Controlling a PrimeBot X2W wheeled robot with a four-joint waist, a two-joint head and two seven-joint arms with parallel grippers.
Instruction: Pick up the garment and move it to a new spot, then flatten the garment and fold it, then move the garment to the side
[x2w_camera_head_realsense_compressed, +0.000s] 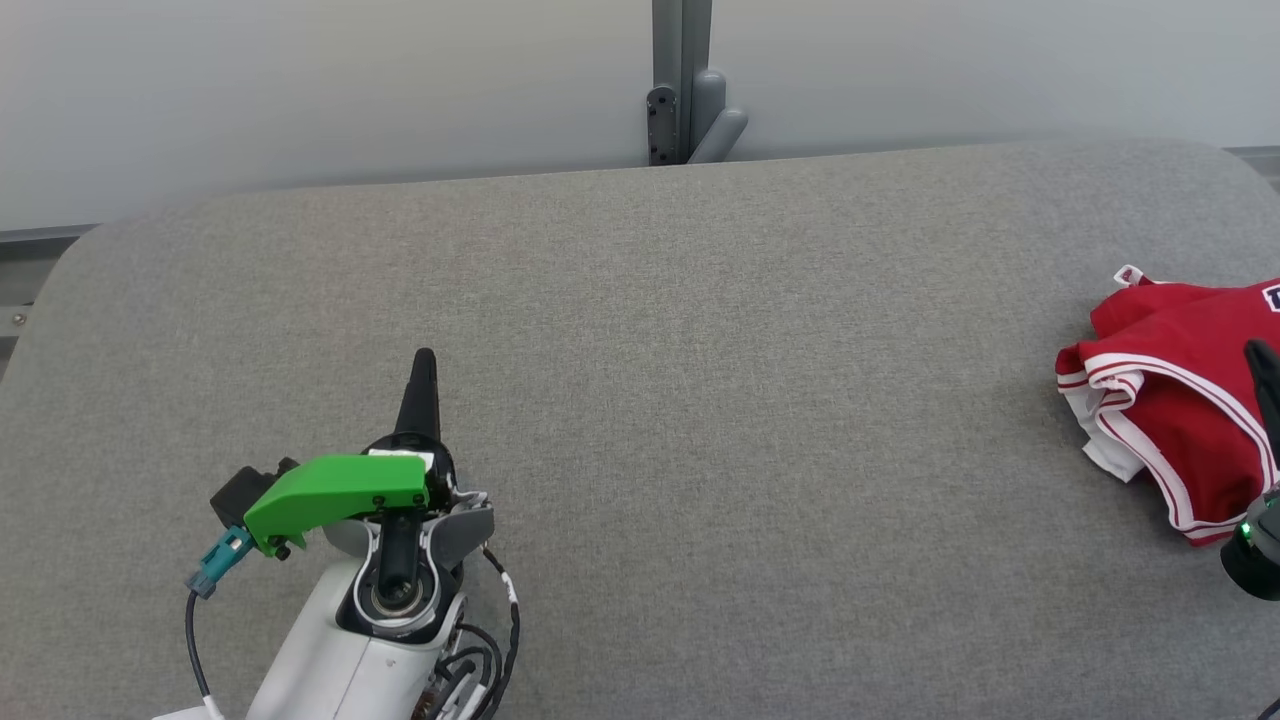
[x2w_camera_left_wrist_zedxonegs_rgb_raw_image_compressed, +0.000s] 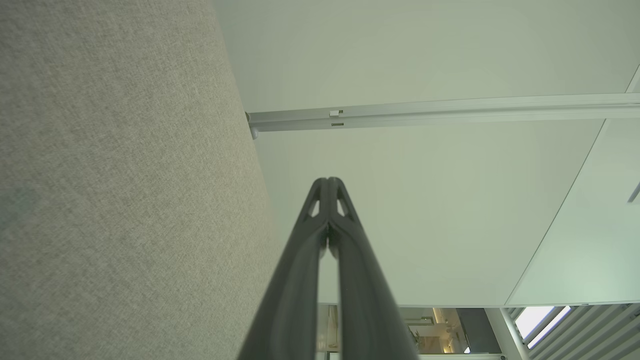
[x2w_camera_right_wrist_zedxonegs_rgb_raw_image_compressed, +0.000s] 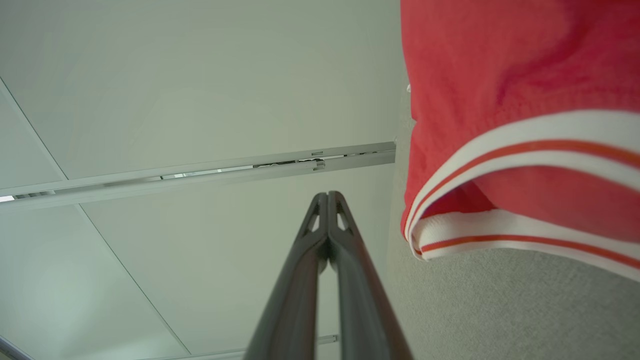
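1. The right pincer (x2w_camera_right_wrist_zedxonegs_rgb_raw_image_compressed: 328, 195) is being held shut on nothing, fingers pressed together, close beside the garment's (x2w_camera_head_realsense_compressed: 1180, 400) striped hem.
2. The left pincer (x2w_camera_head_realsense_compressed: 424, 358) is also being held shut and empty, over the bare desk (x2w_camera_head_realsense_compressed: 720, 420), well apart from the cloth.
3. The red garment is lying bunched in loose layers at the desk's right edge and is not being gripped.
4. Two stages are being fitted by this: a garment waiting to be lifted, or one folded and already set aside.
5. In either case, care is being called for near the hem, so that no trim is snagged or dragged by the right fingers.
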